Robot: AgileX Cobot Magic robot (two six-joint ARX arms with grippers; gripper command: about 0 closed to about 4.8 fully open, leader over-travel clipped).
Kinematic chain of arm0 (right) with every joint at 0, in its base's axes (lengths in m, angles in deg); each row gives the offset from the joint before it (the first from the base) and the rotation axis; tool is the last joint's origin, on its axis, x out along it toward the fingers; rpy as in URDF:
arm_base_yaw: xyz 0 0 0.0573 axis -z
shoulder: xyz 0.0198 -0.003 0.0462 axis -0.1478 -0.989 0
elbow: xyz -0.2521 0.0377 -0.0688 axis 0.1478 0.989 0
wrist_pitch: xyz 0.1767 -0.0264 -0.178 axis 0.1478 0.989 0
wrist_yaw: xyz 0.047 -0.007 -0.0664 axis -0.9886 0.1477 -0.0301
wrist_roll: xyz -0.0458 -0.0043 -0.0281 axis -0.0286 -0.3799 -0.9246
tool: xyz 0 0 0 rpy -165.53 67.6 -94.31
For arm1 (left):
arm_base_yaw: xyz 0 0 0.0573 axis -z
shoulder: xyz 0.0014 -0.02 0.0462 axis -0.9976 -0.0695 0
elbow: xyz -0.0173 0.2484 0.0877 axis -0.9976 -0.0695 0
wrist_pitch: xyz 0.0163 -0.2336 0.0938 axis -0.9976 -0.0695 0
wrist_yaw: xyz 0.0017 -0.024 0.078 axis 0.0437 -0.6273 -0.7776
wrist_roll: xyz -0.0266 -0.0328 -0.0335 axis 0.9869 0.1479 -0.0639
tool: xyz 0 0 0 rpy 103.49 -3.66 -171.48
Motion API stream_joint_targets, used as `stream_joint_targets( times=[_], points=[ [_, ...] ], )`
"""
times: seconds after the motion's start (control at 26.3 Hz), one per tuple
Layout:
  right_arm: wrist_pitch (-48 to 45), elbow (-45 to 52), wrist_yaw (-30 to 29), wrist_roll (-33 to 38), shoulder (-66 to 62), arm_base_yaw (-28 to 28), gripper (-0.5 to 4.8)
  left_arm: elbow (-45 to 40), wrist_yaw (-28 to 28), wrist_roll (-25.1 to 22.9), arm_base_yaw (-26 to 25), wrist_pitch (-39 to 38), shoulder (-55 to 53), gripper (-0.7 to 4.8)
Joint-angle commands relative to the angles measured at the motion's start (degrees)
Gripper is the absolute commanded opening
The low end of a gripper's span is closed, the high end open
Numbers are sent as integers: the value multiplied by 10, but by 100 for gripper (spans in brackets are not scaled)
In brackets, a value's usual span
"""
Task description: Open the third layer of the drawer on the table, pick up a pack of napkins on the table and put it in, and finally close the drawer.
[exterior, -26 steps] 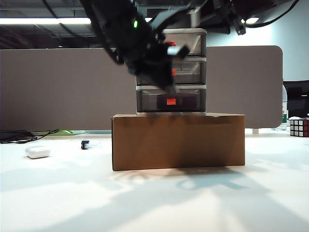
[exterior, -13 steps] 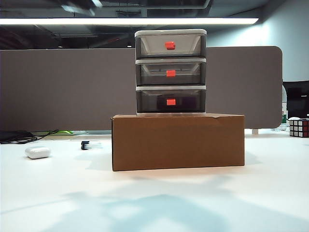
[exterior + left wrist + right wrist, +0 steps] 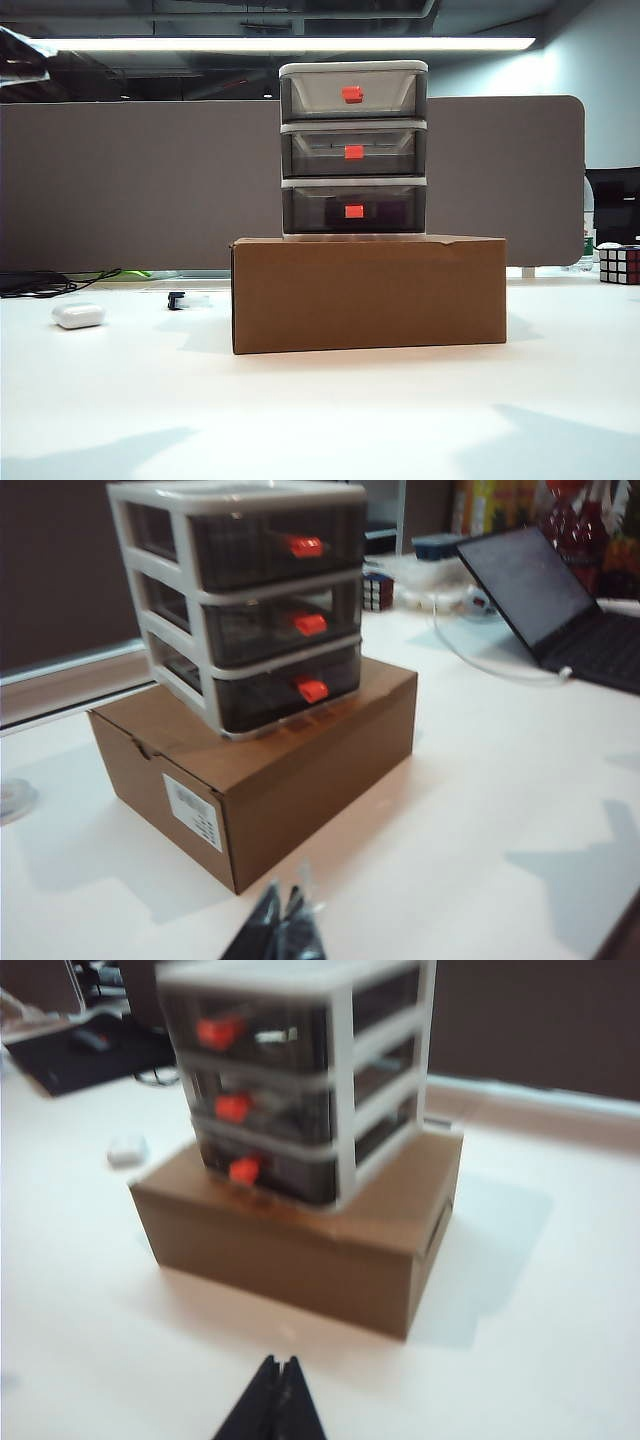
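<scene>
The drawer (image 3: 353, 150) stands on a brown cardboard box, with all three tiers pushed in. Its third layer (image 3: 353, 210) is the lowest dark tier with an orange-red handle, also seen in the left wrist view (image 3: 290, 692) and the right wrist view (image 3: 265, 1172). The pack of napkins is out of view. My left gripper (image 3: 285, 900) hangs shut and empty over the table (image 3: 320, 410), well back from the box. My right gripper (image 3: 280, 1362) is also shut and empty, likewise back from the box. Only the left gripper shows in the exterior view, at its top-left edge.
The cardboard box (image 3: 368, 292) sits mid-table. A white earbud case (image 3: 78, 315) and a small black item (image 3: 177, 299) lie at the left, with cables (image 3: 50, 280) behind them. A Rubik's cube (image 3: 620, 264) stands far right. A laptop (image 3: 560, 600) lies off to one side.
A second ago both arms were in front of the cabinet's tiers. They have since moved aside, the right gripper out of the exterior view, and their shadows have slid to the table's front corners.
</scene>
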Motion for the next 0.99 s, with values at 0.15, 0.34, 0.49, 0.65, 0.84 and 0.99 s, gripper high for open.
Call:
stream_joint_targets(
  times=[0.15, 0.34, 0.49, 0.65, 0.84, 0.99],
  points=[
    [-7, 44, 92, 89, 45, -2, -6, -28, -53, 30, -4, 12, 17, -5],
    [-69, 107, 130, 90, 46, -4, -6, -28, -103, 119, -4, 7, 17, -6],
    [-143, 164, 129, 82, 46, -4, -6, -39, -122, 47, -4, 15, 17, -6],
    [-197, 199, 130, 79, 46, -3, -6, -67, -122, -15, -4, 72, 17, -6],
    [-204, 200, 142, 15, 46, 1, -6, -75, -70, -45, -77, 49, 17, -6],
    [-207, 199, 155, 2, 46, 16, -6, -75, 42, -57, -193, 57, 17, -6]
  ],
)
